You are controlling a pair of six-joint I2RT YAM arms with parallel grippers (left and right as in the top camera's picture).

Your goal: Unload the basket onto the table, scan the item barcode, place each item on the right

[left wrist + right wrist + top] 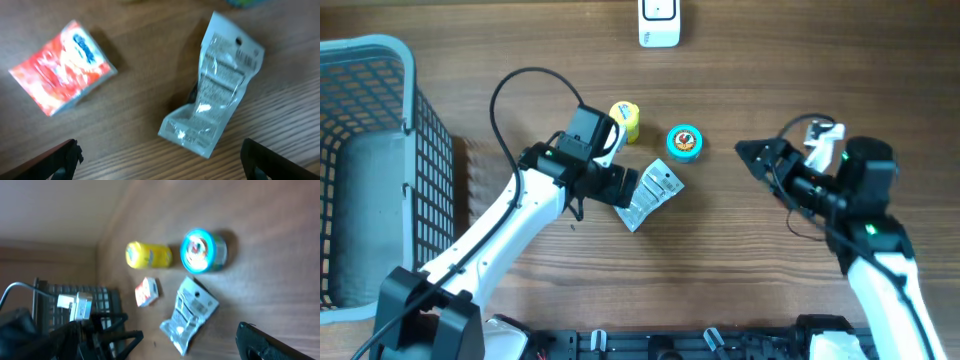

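A crumpled silver foil packet (650,195) with a printed label lies mid-table; it also shows in the left wrist view (215,90) and as the same silver packet (189,312) in the right wrist view. A barcode can be made out on it. A small red-and-white packet (62,67) lies beside it, seen too as a red packet (146,291) from the right. My left gripper (630,188) hovers just left of the foil packet, open and holding nothing (162,167). My right gripper (752,155) is open and empty, apart from everything, right of a teal tin.
A yellow can (625,120) and a teal round tin (684,142) stand behind the packets. A white scanner-like device (659,22) sits at the far edge. A blue-grey mesh basket (410,120) stands at the left. The left arm's cable (510,90) loops over the table.
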